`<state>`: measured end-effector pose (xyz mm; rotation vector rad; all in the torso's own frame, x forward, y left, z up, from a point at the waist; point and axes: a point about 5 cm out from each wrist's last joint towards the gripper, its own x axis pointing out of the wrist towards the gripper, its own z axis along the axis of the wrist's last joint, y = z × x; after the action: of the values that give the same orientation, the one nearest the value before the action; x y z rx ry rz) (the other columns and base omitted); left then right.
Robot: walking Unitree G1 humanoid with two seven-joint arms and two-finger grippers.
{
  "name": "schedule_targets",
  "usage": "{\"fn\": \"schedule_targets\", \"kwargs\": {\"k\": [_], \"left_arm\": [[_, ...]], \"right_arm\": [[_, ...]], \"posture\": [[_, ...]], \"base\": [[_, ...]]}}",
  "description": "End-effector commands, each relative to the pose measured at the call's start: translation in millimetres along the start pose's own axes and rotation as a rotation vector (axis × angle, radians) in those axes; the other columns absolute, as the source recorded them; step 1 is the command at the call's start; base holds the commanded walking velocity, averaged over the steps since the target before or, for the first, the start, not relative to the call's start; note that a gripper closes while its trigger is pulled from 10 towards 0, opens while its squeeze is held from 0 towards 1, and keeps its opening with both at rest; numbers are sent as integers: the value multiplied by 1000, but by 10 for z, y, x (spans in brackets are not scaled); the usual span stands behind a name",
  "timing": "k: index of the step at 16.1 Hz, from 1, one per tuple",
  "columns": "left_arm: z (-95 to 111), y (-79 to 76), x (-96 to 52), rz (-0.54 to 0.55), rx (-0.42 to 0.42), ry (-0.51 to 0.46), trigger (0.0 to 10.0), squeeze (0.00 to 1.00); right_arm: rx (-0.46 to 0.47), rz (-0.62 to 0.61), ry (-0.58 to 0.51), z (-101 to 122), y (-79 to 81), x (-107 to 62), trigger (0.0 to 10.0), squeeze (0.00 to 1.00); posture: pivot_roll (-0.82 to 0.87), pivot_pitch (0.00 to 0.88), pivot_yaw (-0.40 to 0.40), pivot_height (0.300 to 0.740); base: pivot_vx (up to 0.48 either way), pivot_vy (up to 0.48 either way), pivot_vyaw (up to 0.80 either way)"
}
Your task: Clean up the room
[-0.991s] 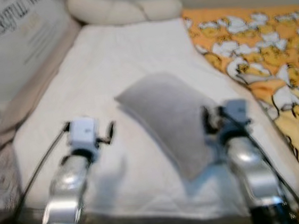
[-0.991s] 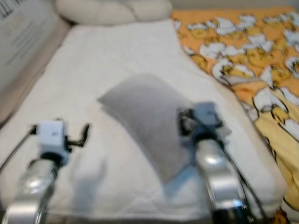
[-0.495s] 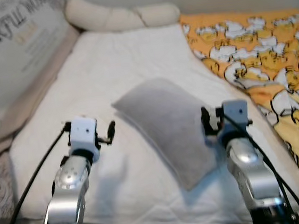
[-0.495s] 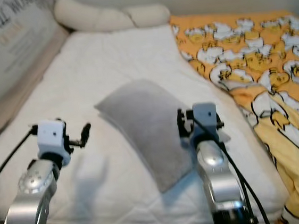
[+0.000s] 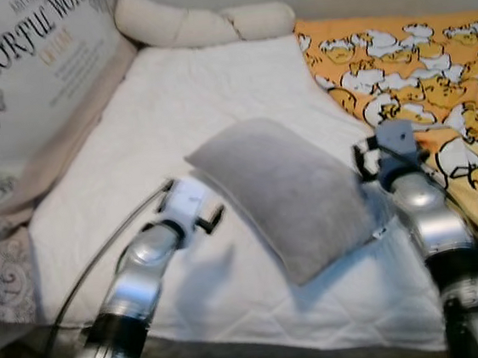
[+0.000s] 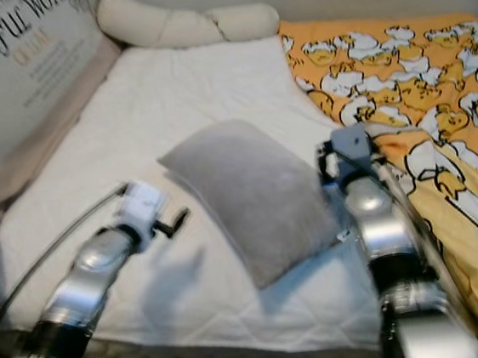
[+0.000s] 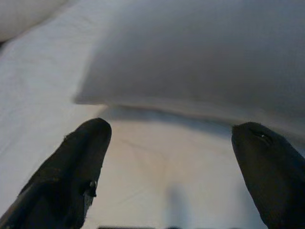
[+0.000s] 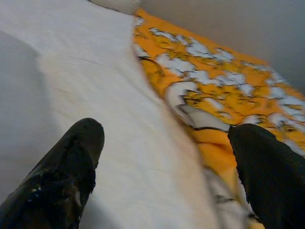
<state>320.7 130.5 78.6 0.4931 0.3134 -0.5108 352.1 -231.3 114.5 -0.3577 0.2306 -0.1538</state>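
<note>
Left end effector (image 7: 171, 157) open, fingers spread just short of the grey pillow (image 5: 279, 193) edge; right end effector (image 8: 164, 162) also open, at the pillow's right side by the orange duck-print blanket (image 5: 434, 81). Pillow lies askew, centre frame, on the white quilted bed (image 5: 212, 88), nothing gripped yet, so tidying looks barely begun. Pillow is soft, plush, rectangular; blanket rumpled.

The large pale cushion (image 5: 16, 91) leaning at the left of the bed carries dark serif capitals reading "COLORFUL WOR", cut off at its right end. Smaller gold and grey lines beneath are too small and blurred to read.
</note>
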Motion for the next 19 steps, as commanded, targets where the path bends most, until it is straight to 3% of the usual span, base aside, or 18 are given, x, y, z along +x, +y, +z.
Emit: {"fn": "schedule_targets", "kwargs": {"k": [1,2,3,4,5,8,9,11,12,14,17,19], "left_arm": [[-30,-45,74,-48,81,43,10000,0],[-42,-142,194,-107,179,96,10000,0],[-44,-236,266,-147,212,131,10000,0],[-42,-408,349,-196,233,174,10000,0],[-44,-450,370,-205,241,185,10000,0],[6,-609,454,-208,256,198,10000,0],[97,-632,492,-207,184,167,10000,0],[182,-619,520,-199,136,126,10000,0],[260,-521,531,-166,66,87,10000,0],[328,-353,516,-133,44,25,10000,0],[310,-190,380,-204,9,-65,10000,0],[251,-255,185,-329,11,-122,10000,0]], "right_arm": [[-58,-21,27,-49,-60,47,10000,0],[-190,-80,79,-114,-182,96,10000,0],[-274,-93,98,-160,-216,105,10000,0],[-279,-17,119,-233,-97,97,10000,0],[-264,15,124,-251,-45,94,10000,0],[-179,264,98,-292,360,38,10000,0],[-119,359,93,-300,497,8,10000,0],[-27,443,82,-291,608,-29,10000,0],[41,492,62,-289,654,-78,10000,0],[130,541,39,-315,652,-178,10000,0],[218,662,13,-357,567,-456,10000,0],[236,760,11,-412,489,-676,10000,0]], "posture": [[51,0,27,740],[35,0,36,740],[33,0,36,740],[27,0,35,740],[27,0,35,740],[14,0,34,740],[8,0,38,740],[7,0,40,740],[6,0,39,740],[7,0,38,740],[8,0,38,740],[12,0,35,740]], "base": [[0,0,0],[0,0,0],[0,0,0],[0,0,0],[0,0,0],[0,0,0],[0,0,0],[0,0,0],[0,0,0],[0,0,0],[0,0,0],[0,0,0]]}}
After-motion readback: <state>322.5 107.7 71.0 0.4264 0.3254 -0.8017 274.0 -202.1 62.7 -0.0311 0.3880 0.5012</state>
